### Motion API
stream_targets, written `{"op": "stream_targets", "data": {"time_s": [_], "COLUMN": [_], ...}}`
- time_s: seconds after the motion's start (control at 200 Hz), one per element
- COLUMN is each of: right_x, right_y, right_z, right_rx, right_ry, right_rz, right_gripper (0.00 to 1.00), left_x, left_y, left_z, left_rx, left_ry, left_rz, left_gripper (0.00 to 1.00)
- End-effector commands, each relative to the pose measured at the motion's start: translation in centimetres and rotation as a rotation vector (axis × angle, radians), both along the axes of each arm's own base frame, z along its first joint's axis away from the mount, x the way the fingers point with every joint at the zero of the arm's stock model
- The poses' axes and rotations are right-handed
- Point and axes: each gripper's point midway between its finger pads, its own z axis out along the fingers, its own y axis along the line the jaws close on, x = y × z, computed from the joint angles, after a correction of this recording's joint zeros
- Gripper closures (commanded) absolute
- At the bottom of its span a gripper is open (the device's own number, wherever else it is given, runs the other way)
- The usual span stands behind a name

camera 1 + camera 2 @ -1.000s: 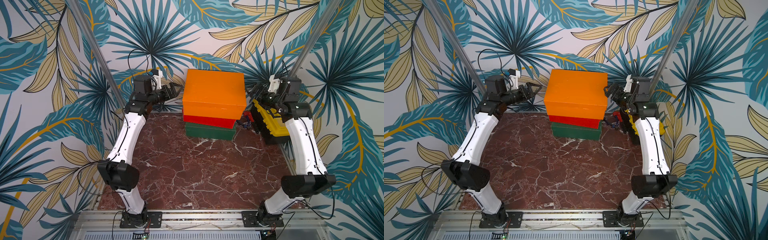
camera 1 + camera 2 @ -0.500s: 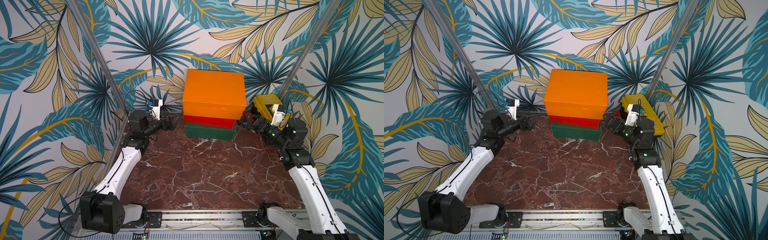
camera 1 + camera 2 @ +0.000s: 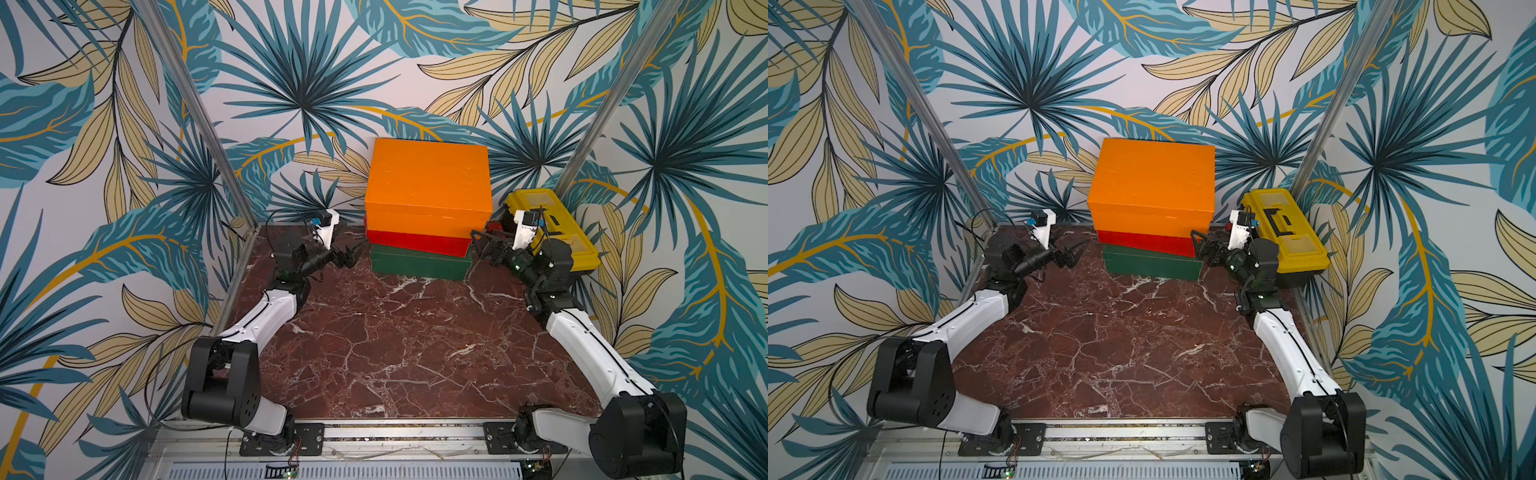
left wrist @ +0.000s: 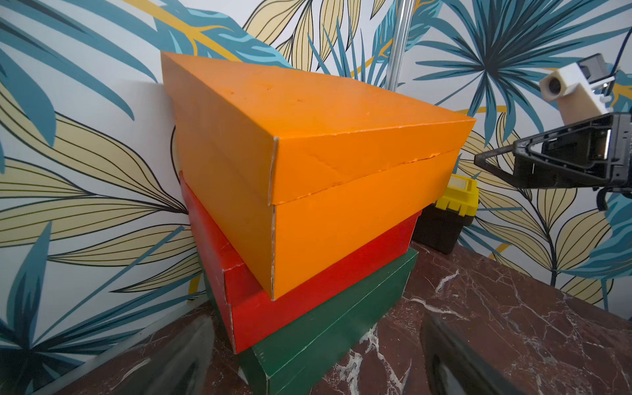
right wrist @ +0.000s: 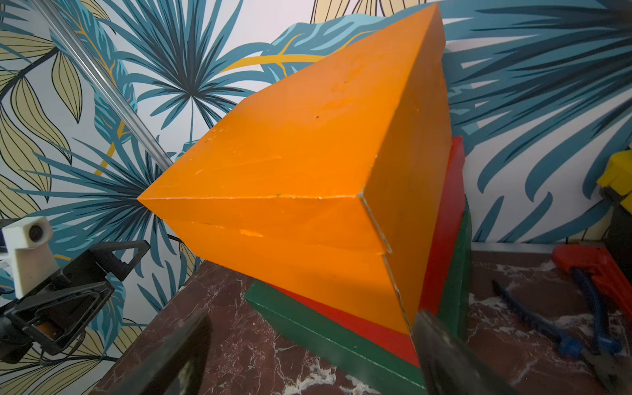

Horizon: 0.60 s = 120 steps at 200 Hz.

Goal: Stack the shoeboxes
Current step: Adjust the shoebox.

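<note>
Both top views look steeply down from high above the near edge onto the whole surface [image 3: 395, 332], while each wrist camera sits low and close, facing the stacked shoeboxes [image 4: 325, 191] from opposite sides, a part all four views share.

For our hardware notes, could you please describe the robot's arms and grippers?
The left arm and right arm have white shells, bulky black joints and thin black cables. The left gripper and right gripper are black, with triangular open-frame fingers and white camera mounts.
</note>
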Motion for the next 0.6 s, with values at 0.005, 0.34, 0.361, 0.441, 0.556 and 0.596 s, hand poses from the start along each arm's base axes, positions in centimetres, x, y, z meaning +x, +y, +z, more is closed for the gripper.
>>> {"op": "stream_targets", "data": {"time_s": [0.005, 0.34, 0.361, 0.441, 0.556, 0.596], "right_x": [0.5, 3.0, 3.3, 4.3, 4.5, 3.9], "right_y": [0.0, -1.0, -1.0, -0.4, 1.1, 1.1], "right_z": [1.2, 0.3, 0.1, -0.5, -0.1, 0.8], "right_rx": [-0.068, -0.089, -0.088, -0.074, -0.038, -0.034], "right_ry": [-0.095, -0.086, -0.086, -0.067, -0.017, -0.015], "right_rz": [-0.012, -0.080, -0.078, -0.043, 0.051, 0.047], "right_gripper": [0.08, 0.10, 0.10, 0.10, 0.14, 0.14], "left_x": [0.3, 2.7, 2.8, 3.7, 4.7, 4.4], "left_y": [-0.4, -1.7, -1.8, -2.0, -1.9, -1.8], "left_z": [2.8, 2.6, 2.6, 2.5, 2.7, 3.0], "left_rx": [-0.009, -0.020, -0.022, -0.030, -0.050, -0.050], "left_ry": [-0.127, -0.110, -0.109, -0.100, -0.086, -0.093], "left_rz": [-0.030, -0.106, -0.111, -0.111, -0.095, -0.092], "left_gripper": [0.05, 0.08, 0.08, 0.09, 0.12, 0.12]}}
